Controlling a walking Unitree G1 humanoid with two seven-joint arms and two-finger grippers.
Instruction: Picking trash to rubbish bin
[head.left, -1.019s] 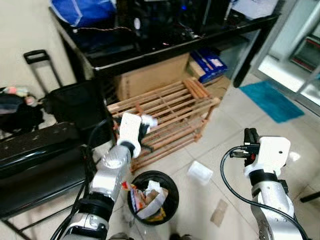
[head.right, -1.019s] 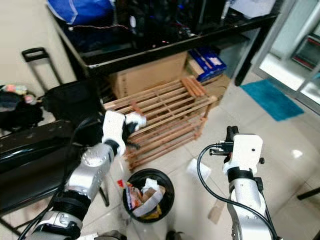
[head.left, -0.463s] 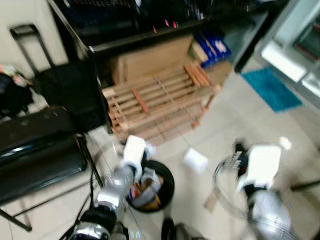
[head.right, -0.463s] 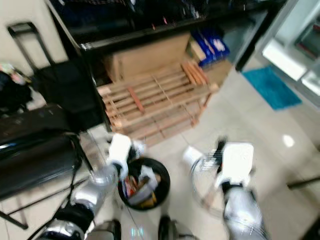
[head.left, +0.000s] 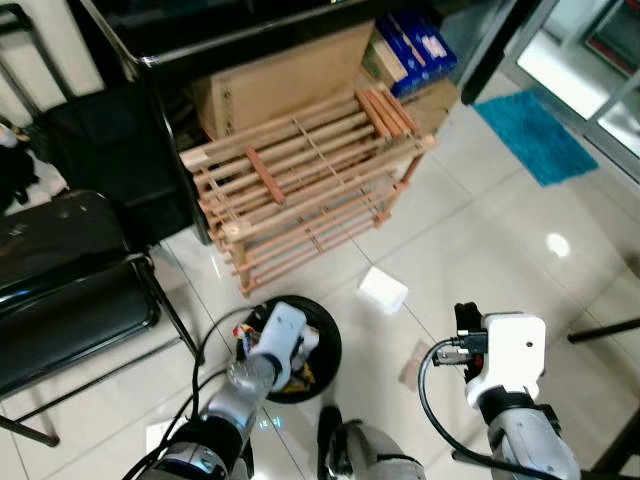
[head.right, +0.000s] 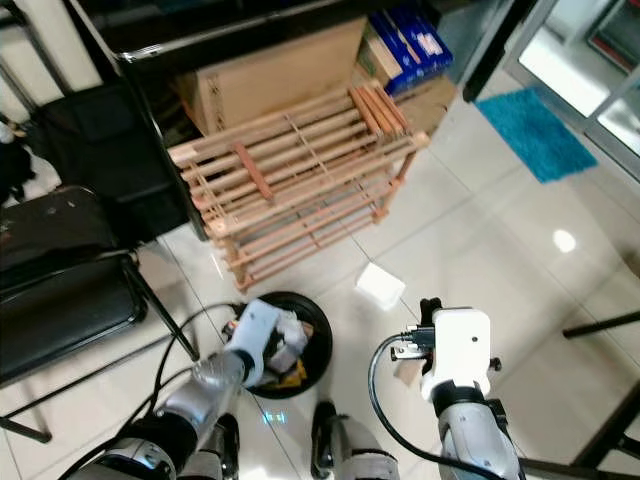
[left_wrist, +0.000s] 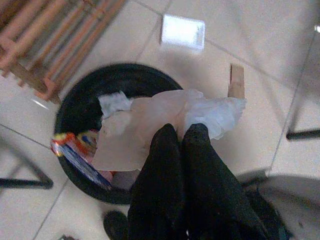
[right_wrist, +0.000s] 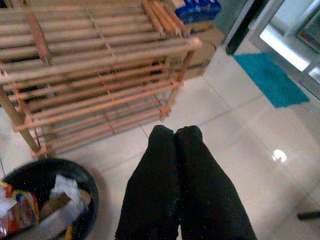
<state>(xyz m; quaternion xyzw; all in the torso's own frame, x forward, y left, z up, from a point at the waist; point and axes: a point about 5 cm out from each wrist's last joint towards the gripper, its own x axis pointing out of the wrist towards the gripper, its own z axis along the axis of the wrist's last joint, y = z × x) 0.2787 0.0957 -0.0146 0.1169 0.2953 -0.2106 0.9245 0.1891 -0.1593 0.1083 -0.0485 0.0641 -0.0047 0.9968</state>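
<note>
A round black rubbish bin (head.left: 322, 338) stands on the tiled floor, holding wrappers and paper. My left gripper (left_wrist: 181, 131) hangs just over its opening, shut on a crumpled white and beige paper (left_wrist: 160, 117). In the eye views that gripper (head.left: 297, 345) sits above the bin's middle. A white lidded container (head.left: 383, 289) lies on the floor to the bin's right, and a brown cardboard strip (left_wrist: 236, 80) lies nearer me. My right gripper (right_wrist: 175, 131) is shut with nothing in it, held in the air right of the bin, near the strip (head.left: 412, 364).
A low wooden slatted rack (head.left: 300, 185) stands just behind the bin, with cardboard boxes (head.left: 285, 75) under a black table behind it. A black chair (head.left: 70, 290) is at the left. A blue mat (head.left: 535, 135) lies far right on open tile.
The camera has tilted down and moved closer to the floor. My left gripper with the paper has come down from in front of the rack to just over the bin.
</note>
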